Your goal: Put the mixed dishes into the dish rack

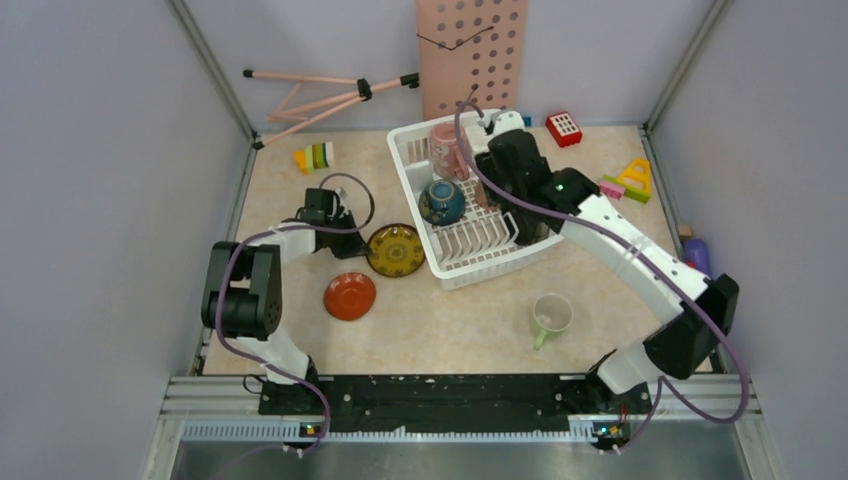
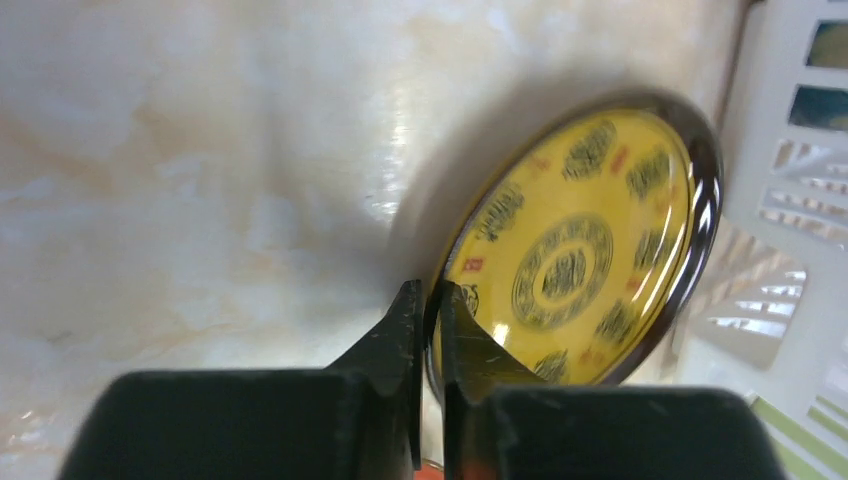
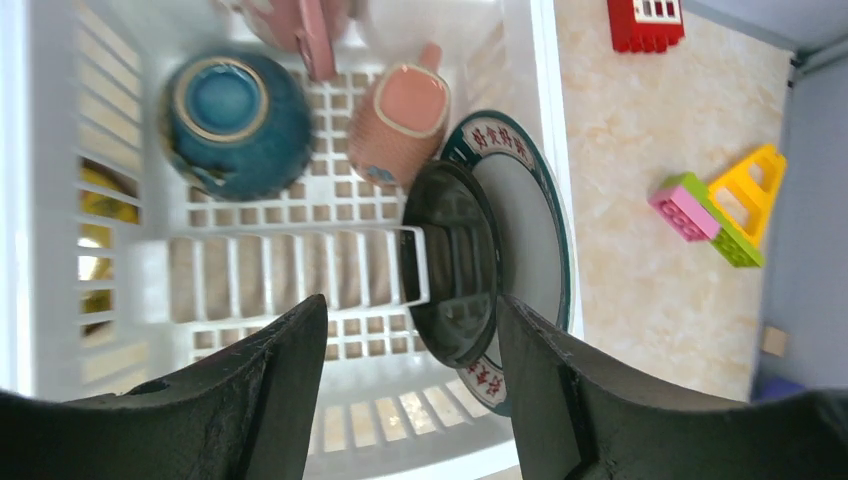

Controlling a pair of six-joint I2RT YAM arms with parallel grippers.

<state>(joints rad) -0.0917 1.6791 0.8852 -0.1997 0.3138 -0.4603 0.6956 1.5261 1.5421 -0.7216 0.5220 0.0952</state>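
1. Left tool (image 2: 430, 325): clenched on the near rim of the yellow plate (image 2: 580, 250); the dark rim sits between the two fingers. In the left wrist view the plate looks tilted. I cannot tell whether it has left the worktop (image 1: 450, 335).
2. In the top view the yellow plate is left of centre, just beside the left wall of the dish rack (image 1: 405, 165).
3. Right tool (image 3: 410, 305): released, jaws partly open, nothing between them. It hangs over the right side of the rack, above the black plate (image 3: 450, 260).
4. The black plate stands on edge against the plate with lettered rim (image 3: 535, 240), both at the rack's right wall.
5. Also in the rack:
   - blue bowl (image 3: 235, 120), mouth down, at the left;
   - small pink cup (image 3: 400, 120), mouth down between the bowl and the plates;
   - pink mug (image 1: 447, 150), in the upper left corner.
6. On the worktop, outside the rack:
   - orange-red saucer (image 1: 350, 296), lower left of the yellow plate;
   - pale green mug (image 1: 551, 316), below the rack at lower right.
7. Other items:
   - pink pegboard (image 1: 472, 50), at top centre;
   - toy blocks (image 1: 630, 180), right of the rack;
   - purple bottle (image 1: 697, 255), at the right edge.
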